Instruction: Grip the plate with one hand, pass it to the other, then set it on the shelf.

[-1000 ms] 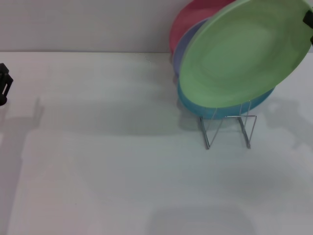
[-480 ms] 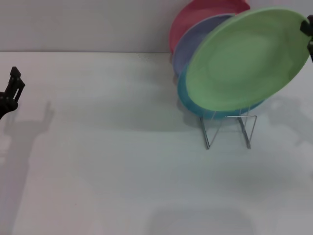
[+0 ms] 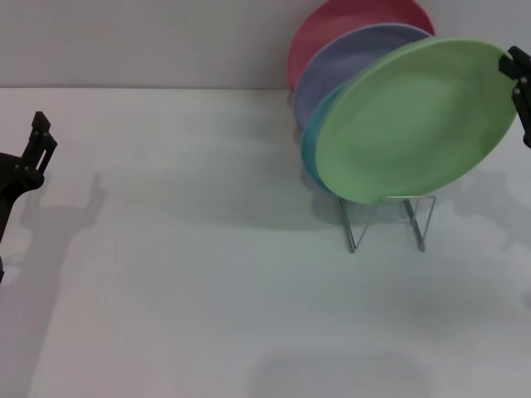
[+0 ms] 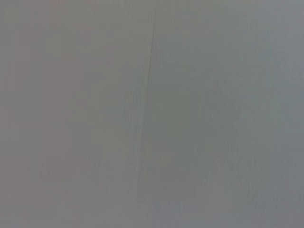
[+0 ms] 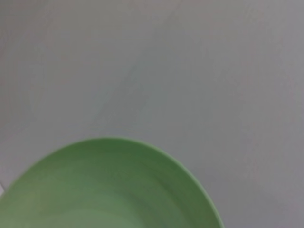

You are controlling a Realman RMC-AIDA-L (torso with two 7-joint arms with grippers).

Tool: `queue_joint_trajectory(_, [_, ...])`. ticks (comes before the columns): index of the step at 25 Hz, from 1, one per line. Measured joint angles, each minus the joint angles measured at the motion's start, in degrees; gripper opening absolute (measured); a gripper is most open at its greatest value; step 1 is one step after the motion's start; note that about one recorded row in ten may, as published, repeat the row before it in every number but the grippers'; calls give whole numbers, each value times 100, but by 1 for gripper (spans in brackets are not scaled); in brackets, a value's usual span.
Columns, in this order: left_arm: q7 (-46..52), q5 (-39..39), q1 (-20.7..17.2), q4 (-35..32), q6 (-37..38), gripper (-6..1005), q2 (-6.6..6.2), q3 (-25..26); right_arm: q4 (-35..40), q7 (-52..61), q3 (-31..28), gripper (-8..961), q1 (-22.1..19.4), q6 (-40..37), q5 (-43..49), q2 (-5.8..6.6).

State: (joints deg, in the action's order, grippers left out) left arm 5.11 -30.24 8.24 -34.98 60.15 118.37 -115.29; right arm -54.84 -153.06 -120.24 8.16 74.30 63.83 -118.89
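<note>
White matte tabletop (image 3: 207, 274) fills most of frame, pale grey wall behind. Thin silver wire rack (image 3: 387, 220) at centre-right holds red, lavender & turquoise plates upright. Round light green plastic plate (image 3: 415, 120) tilts in front of them at upper right, its edge at the right gripper (image 3: 518, 83), which looks clamped on the rim. Left gripper (image 3: 25, 162) at far left edge; it's open.

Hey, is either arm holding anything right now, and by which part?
The right tool holds the green plate by its upper right rim, above the rack. The left tool holds nothing.
</note>
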Motion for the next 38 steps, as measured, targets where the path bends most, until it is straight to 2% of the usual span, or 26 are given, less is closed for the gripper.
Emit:
queue_joint_trajectory(10, [-5,0,92,5,-18,793,0,-94,290,-297,-6,16,64,-190,175,-22])
queue_joint_trajectory(15, [-8,0,241,180,-22,793,4,-109,833,-847,34,17,237,-232,176,-52])
queue_joint_trajectory(19, [-8,1,292,241,-24,794,8,-115,1074,-904,49,105,339,-204,178,-42])
queue_joint_trajectory(20, [-7,1,485,396,-61,794,18,-136,1098,-907,51,127,348,-185,178,-38])
queue_joint_trajectory(24, [-11,1,627,434,-102,794,17,-168,1111,-914,39,237,328,-86,175,-35])
queue_joint_trajectory(28, [-11,0,665,462,-102,794,7,-154,1121,-917,12,348,312,-7,172,-36])
queue_joint_trajectory(34, [-11,0,708,597,-88,794,3,-132,1246,-889,-3,595,295,349,-94,-52])
queue_joint_trajectory(38, [-37,0,742,674,-62,794,-2,-126,1516,-867,-6,737,254,833,-866,-54])
